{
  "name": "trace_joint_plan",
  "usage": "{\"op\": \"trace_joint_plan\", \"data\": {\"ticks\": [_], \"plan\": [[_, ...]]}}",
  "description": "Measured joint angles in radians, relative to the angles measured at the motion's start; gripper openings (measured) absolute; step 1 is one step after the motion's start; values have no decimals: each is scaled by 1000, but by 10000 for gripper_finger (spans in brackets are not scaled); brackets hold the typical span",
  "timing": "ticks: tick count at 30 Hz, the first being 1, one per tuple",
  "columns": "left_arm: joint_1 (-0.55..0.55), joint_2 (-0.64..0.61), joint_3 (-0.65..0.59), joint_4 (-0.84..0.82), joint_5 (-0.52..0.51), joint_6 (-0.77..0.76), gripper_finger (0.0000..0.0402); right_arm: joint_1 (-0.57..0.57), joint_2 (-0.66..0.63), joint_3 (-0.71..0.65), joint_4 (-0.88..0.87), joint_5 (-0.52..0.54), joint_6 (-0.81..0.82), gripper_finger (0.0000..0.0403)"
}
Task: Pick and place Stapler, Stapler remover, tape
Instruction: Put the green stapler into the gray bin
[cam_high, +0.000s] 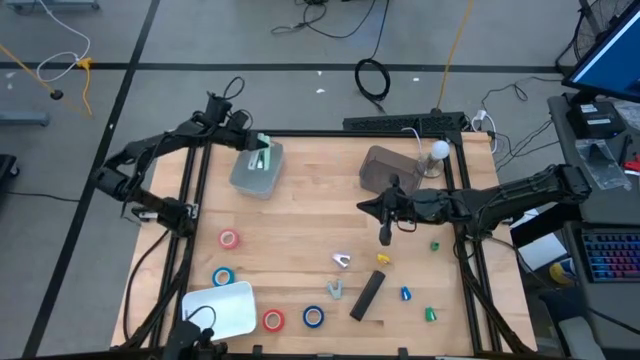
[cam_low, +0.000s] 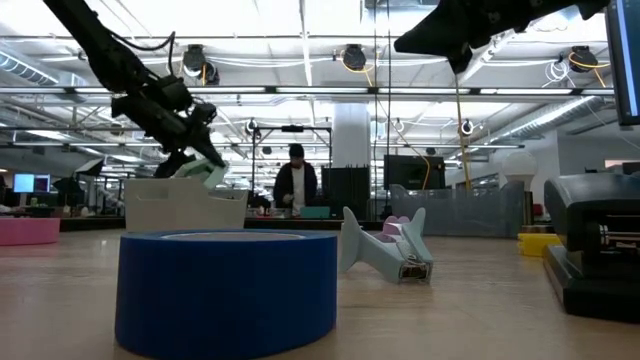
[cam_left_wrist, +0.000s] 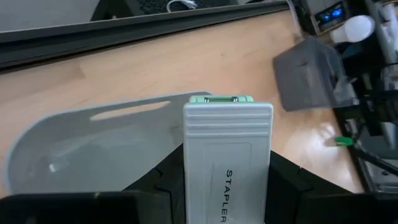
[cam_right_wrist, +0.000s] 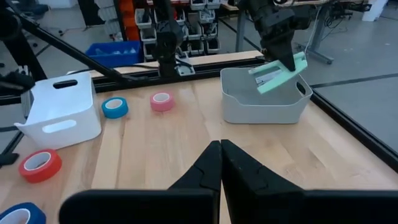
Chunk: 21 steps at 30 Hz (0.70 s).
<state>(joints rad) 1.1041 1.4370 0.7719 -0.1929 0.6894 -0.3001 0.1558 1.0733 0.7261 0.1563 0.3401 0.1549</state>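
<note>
Green stapler (cam_right_wrist: 278, 74) in left pincer (cam_right_wrist: 283, 59), above grey bin's rim (cam_right_wrist: 264, 102)

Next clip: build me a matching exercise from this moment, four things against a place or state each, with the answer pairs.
Things:
1. pale green stapler
2. right pincer
3. black bar-shaped stapler
4. white handled bin

Places or states:
A. lying flat on the wooden table
B. shut, holding nothing
C. held by the left pincer over the light grey bin
D. at the table's near left corner

Pairs: 1-C, 2-B, 3-A, 4-D
</note>
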Motion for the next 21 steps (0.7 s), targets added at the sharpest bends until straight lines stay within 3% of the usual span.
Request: {"op": "trace_joint_plan", "data": {"ticks": [21], "plan": [[-82,135,0,32,-44,56,142,0,0,0,0,0,19,0]]}}
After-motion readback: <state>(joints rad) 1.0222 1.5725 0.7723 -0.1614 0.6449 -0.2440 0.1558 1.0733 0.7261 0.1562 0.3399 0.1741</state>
